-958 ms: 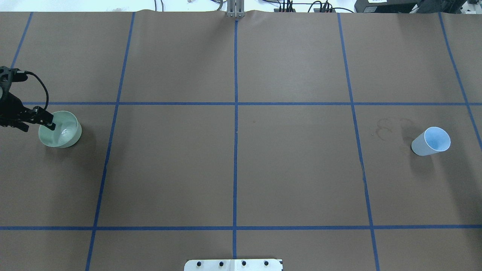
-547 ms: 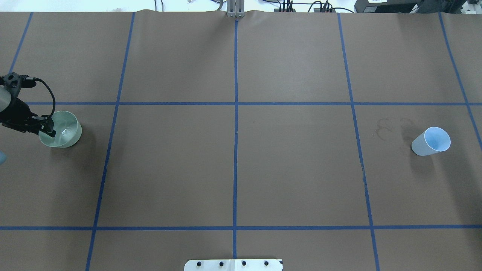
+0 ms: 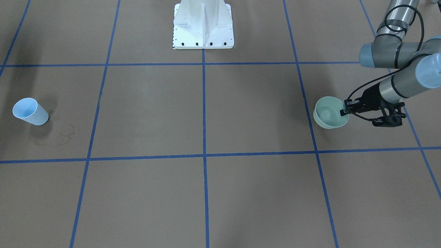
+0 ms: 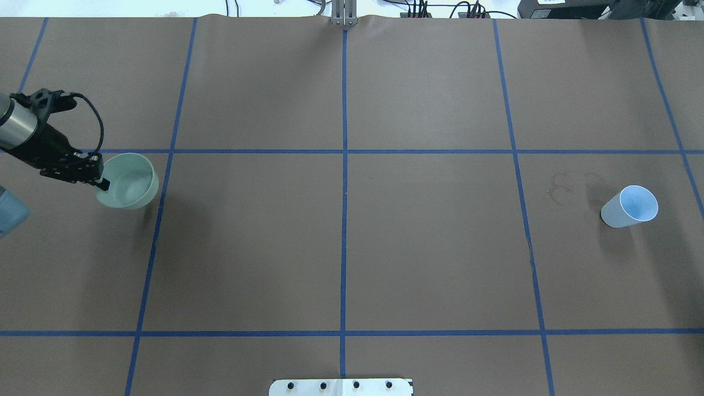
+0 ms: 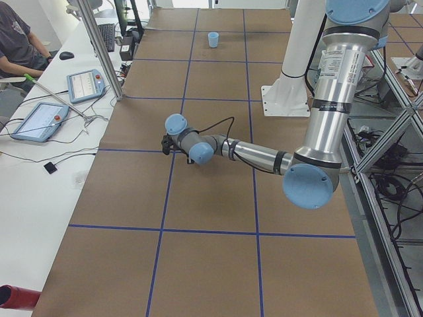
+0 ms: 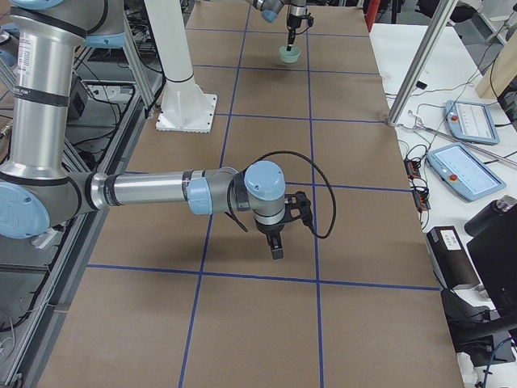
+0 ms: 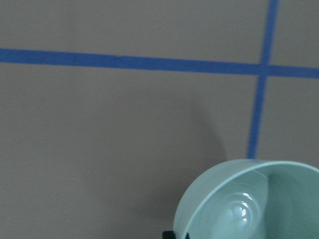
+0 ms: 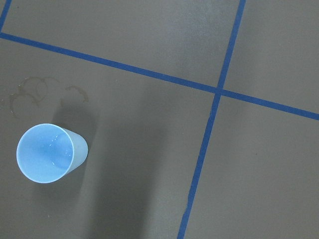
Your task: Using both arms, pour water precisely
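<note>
A pale green bowl (image 4: 132,175) is at the table's left side; white glints of light (image 7: 240,211) show at its bottom in the left wrist view. My left gripper (image 4: 102,182) is shut on the bowl's near-left rim, as the front view also shows for gripper (image 3: 344,111) and bowl (image 3: 329,113). The bowl's shadow lies apart from it, so it seems held above the table. A light blue cup (image 4: 630,206) stands upright at the far right, below the right wrist camera (image 8: 50,153). My right gripper (image 6: 275,246) shows only in the exterior right view; I cannot tell if it is open or shut.
Faint dried ring stains (image 4: 566,184) lie just left of the blue cup. The white pedestal (image 3: 203,24) stands at the robot's side of the table. Blue tape lines (image 4: 344,181) grid the brown table cover. Operators' tablets (image 5: 84,84) sit on a side bench.
My left gripper has moved right and slightly toward the far side with the green bowl, which has left its earlier spot. The blue cup has not moved.
</note>
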### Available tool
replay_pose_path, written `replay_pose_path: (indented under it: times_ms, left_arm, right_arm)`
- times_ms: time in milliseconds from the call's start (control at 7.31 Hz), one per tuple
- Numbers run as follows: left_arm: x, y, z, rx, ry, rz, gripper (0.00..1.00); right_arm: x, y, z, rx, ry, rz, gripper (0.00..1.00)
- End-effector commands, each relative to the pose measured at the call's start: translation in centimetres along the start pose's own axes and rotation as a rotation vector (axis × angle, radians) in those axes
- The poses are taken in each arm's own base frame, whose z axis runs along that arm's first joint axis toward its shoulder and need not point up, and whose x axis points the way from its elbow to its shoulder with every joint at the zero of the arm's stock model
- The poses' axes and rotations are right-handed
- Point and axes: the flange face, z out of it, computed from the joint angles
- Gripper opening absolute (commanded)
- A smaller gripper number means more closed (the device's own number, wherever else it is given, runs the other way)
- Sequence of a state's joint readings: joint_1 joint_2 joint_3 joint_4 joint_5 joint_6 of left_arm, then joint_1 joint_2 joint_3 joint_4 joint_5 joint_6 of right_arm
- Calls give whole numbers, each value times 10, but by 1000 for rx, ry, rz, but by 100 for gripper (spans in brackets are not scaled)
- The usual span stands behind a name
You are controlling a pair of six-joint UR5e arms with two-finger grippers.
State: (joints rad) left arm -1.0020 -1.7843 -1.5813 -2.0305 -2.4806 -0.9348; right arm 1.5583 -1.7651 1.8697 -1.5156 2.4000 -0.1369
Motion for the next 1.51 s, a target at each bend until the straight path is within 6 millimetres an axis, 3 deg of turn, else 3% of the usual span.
replay_pose_path:
  times_ms: [0, 137, 274, 411, 547, 684, 1368]
  left_arm:
    - [170, 19, 19, 5, 88, -113, 0]
    - [233, 50, 62, 16, 81, -130, 0]
    - [277, 76, 99, 37, 71, -102, 0]
    - [298, 80, 119, 53, 58, -89, 0]
    - [336, 69, 142, 73, 40, -84, 0]
    - [356, 69, 157, 82, 25, -82, 0]
    - [356, 71, 159, 84, 23, -80, 0]
  right_arm:
    - [-6, -4, 1, -1, -10, -9, 100]
    - [-7, -6, 2, -1, -11, -10, 100]
    - [-10, -9, 2, -2, -9, 11, 100]
    - [-14, -16, 1, 6, -9, 25, 100]
    - [-15, -16, 1, 6, -11, 29, 100]
    - [-15, -17, 1, 10, -11, 24, 100]
    - [-16, -16, 1, 12, -13, 23, 100]
